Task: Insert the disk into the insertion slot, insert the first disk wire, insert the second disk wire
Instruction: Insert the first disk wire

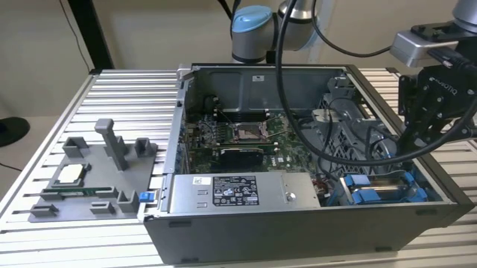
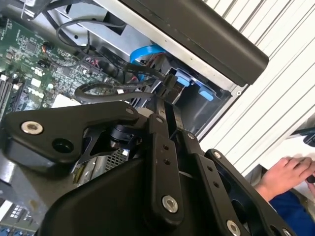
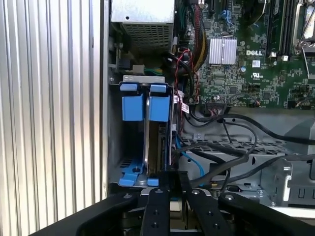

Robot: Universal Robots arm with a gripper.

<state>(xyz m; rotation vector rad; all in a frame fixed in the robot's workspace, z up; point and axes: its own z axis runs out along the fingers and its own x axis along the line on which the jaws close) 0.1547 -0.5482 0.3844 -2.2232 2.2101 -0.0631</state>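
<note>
The disk stands on edge inside the insertion slot, its thin dark side facing up between blue plastic tabs. The slot is the grey metal bay at the corner of the open computer case towards the exterior view's right, just beside the case's outer wall.

Directly above the end of the disk hangs the gripper. In both wrist views its black fingers are drawn close together, clenched on a black plug at the end of a dark wire. The wire loops away over the circuit board. The plug is just above the blue tabs of the bay; I cannot tell whether it touches the disk. A flat blue cable runs beside the bay, under several thick black cables.

Further into the case, in the exterior view, a grey labelled power-supply box lies along the near wall next to the bay, and the square processor socket sits in the middle of the board.

The case rests on a ribbed metal worktop. Towards the exterior view's left, right beside the case, a grey parts fixture lies on the worktop. In the second wrist view a person's hand with a blue sleeve shows past the edge of the worktop.
</note>
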